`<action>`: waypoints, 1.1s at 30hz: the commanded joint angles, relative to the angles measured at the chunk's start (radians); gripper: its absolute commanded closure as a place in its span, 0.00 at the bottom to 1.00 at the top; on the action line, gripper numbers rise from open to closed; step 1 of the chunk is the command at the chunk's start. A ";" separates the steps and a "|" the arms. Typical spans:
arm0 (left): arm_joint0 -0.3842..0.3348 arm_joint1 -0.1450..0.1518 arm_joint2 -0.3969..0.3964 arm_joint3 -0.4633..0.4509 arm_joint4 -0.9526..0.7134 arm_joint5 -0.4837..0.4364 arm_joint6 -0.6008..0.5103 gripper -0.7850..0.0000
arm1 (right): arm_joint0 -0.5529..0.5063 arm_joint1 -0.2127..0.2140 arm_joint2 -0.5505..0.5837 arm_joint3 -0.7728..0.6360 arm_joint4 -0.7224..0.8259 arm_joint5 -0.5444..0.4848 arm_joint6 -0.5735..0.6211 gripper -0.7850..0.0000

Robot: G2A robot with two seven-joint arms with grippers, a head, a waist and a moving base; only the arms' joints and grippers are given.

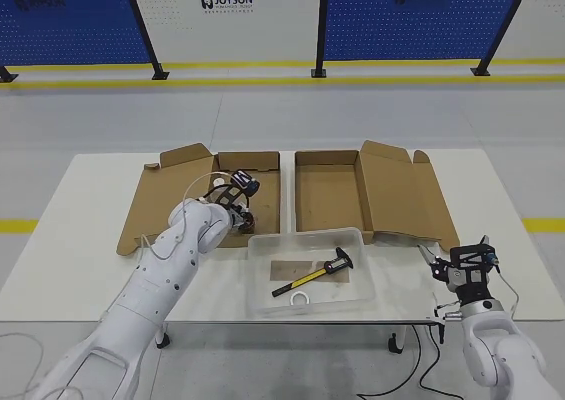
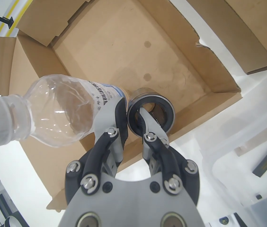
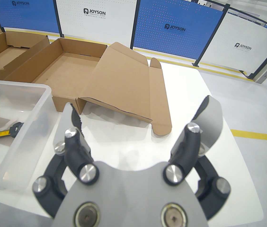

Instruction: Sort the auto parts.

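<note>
the left gripper (image 2: 131,109) is clamped on the bearing (image 2: 147,93) wall, one finger in the bore, over the left box (image 2: 114,36) toward the table's far edge. it should probably set it flat on bare cardboard, away from the bottle (image 2: 60,109) just beside, before letting go. the left wrist view shows that grip. the right wrist view shows the right gripper (image 3: 140,106) spread wide by the table's right edge.

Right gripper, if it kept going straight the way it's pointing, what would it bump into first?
Most likely the barrier panels beyond the table, straight ahead of the open right gripper. Nothing between them looks tall enough to be in the way, though how high the gripper hangs is hard to judge.
</note>
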State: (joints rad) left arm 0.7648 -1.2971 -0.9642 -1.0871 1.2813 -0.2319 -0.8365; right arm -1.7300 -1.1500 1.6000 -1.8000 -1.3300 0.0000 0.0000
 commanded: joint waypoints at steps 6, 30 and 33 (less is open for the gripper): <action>-0.008 -0.004 0.004 0.012 0.008 -0.005 -0.005 0.84 | 0.000 0.000 0.000 0.000 0.000 0.000 0.000 0.00; 0.178 0.030 -0.087 -0.475 -0.132 -0.145 -0.153 0.50 | 0.000 0.000 0.000 0.000 0.000 0.000 0.000 0.00; 0.181 0.030 -0.075 -0.503 -0.261 -0.245 -0.187 0.38 | 0.000 0.000 0.000 0.000 0.000 0.000 0.000 0.00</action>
State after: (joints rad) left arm 0.9482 -1.2674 -1.0447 -1.5849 1.0785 -0.4284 -1.0077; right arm -1.7300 -1.1500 1.6000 -1.8000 -1.3300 0.0000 0.0000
